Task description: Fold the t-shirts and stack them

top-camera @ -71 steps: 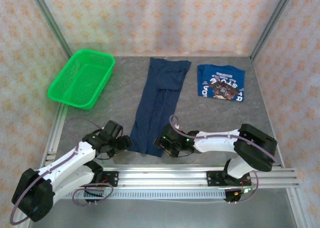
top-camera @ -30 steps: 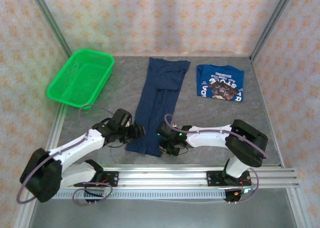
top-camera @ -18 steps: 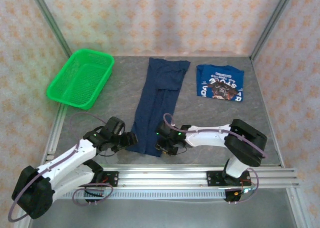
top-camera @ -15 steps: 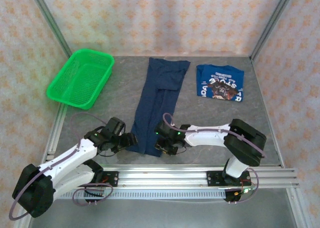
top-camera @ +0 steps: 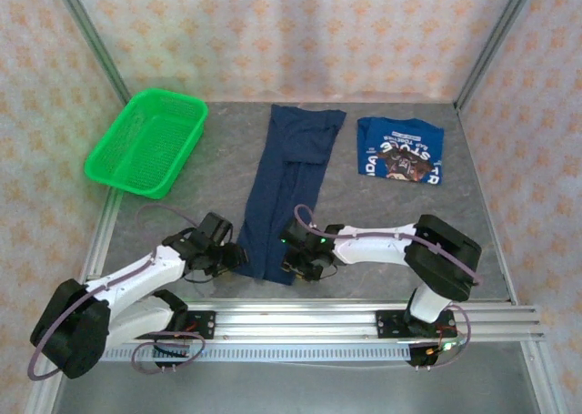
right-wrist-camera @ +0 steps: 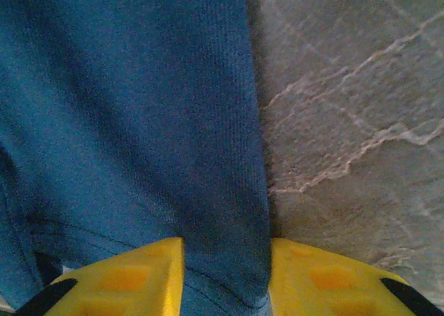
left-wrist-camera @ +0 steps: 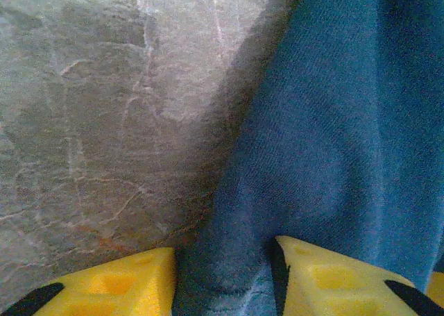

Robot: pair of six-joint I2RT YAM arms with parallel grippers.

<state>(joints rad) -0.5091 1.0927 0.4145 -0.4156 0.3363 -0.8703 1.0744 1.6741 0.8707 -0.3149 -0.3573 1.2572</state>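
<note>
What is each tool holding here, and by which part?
Nothing yet; both are closing on the navy shirt at its near hem: left tool the left corner, right tool the right corner.

Plenty of bare table (top-camera: 218, 173) between the green basket (top-camera: 147, 141) and the navy tee (top-camera: 289, 185); the folded blue tee (top-camera: 401, 150) crowds the far right.

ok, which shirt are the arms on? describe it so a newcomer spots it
On the grey table, between the green basket and the printed blue tee, lies the navy tee, a long strip running from the back toward the arms. It is plain and dark, without lettering or graphic.
</note>
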